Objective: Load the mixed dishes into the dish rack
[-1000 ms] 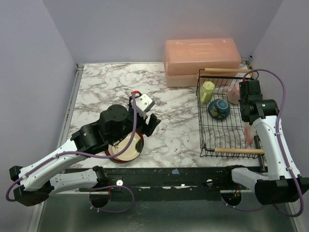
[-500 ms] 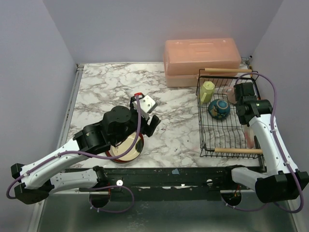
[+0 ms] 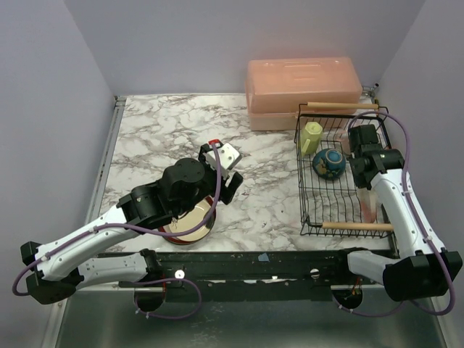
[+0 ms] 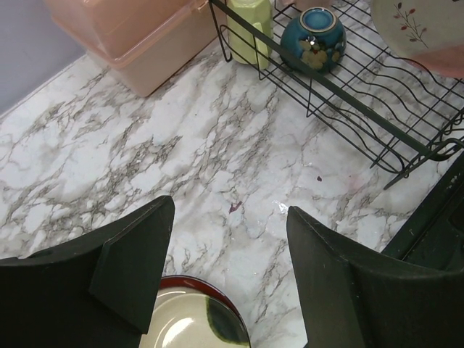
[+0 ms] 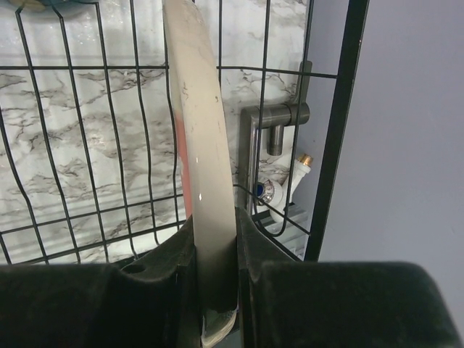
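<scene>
Bright, even overhead light; soft shadows, sharp focus

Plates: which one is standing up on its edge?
The floral plate, pinched upright by the right gripper at the dish rack. The maroon-rimmed plate lies flat on the table.

Plain lilac walls (image 3: 217, 43) on three sides; white marble-veined tabletop (image 3: 167, 130), black rail (image 3: 290, 267) along near edge

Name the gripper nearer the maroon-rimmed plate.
Left. The left gripper hangs open over the maroon-rimmed plate; the right gripper is at the dish rack, gripping the floral plate.
</scene>
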`<state>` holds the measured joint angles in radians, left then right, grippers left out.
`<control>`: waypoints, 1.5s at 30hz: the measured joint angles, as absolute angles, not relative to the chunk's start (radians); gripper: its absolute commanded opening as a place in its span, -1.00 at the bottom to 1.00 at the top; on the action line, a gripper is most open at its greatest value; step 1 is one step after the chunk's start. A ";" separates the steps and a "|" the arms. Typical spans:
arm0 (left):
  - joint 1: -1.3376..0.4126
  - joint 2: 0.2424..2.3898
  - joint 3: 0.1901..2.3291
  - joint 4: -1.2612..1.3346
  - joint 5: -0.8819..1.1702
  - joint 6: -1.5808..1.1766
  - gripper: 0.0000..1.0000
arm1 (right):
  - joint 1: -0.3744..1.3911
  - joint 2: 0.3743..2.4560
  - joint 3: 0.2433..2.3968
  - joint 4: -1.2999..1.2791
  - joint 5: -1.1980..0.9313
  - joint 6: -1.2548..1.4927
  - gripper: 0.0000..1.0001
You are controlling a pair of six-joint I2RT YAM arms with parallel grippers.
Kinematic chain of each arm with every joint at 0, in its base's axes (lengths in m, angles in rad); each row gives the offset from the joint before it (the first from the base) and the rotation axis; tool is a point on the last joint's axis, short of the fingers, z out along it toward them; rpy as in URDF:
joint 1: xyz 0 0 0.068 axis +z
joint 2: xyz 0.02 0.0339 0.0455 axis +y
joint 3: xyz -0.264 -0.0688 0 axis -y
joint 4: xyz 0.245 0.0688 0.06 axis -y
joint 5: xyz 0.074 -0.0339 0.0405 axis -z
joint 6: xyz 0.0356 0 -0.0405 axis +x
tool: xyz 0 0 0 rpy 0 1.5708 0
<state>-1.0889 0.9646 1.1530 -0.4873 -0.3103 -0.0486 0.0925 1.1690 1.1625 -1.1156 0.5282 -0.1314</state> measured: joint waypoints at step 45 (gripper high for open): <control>-1.075 1.011 1.153 -0.487 -0.317 -0.049 0.43 | 0.119 1.037 1.097 -0.936 0.957 -0.206 0.34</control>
<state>-1.0752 1.0111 1.1526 -0.4870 -0.3172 -0.0490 0.1188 1.0374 1.0966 -0.9360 0.9569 -0.2058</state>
